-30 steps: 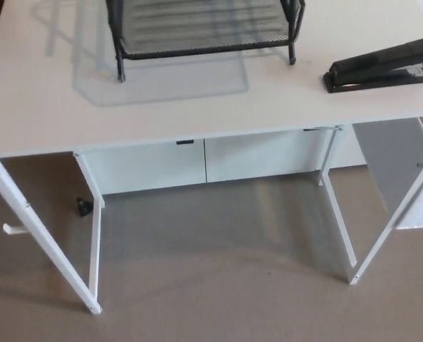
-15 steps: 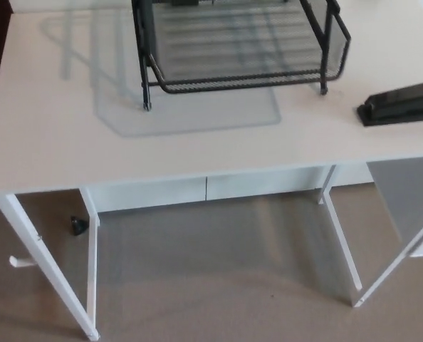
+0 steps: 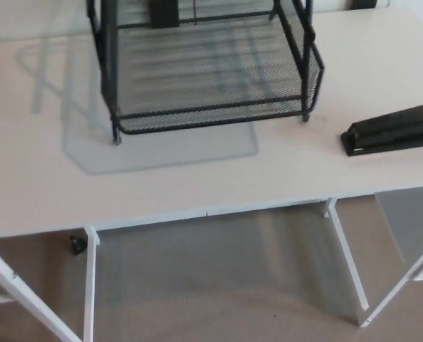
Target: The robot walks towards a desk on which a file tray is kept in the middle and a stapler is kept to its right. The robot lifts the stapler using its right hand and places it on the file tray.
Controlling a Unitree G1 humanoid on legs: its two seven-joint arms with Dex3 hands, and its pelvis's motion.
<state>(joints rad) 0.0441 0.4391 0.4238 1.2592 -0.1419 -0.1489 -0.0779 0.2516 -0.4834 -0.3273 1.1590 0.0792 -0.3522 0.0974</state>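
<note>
- One white desk [image 3: 197, 178] fills the upper two thirds of the head view. Its near edge runs across the whole frame.
- Grey-brown carpet [image 3: 218, 292] fills the lower third and continues under the desk, between the slanted white legs [image 3: 348, 260].
- Black wire-mesh tray [image 3: 204, 78] stands upright on the desk, at the middle and slightly left of centre. Its upper part is cut off by the top edge of the frame. Both front feet touch the desk top.
- Pale shadow [image 3: 162, 149] of the tray lies on the desk, between the tray and the near edge.
- Black stapler [image 3: 393, 128] lies flat and closed on the desk, to the right of the tray and apart from it, near the desk's near edge. Its long axis runs roughly left to right. Its right end is cut off by the right border.
- Small dark object [image 3: 77, 244] sits on the carpet under the desk's left side. It is too small to identify.
- Left hand and right hand are both out of frame, so whether each is released or clenched cannot be told. Nothing grasps the stapler. Its position relative to the right hand cannot be determined.
</note>
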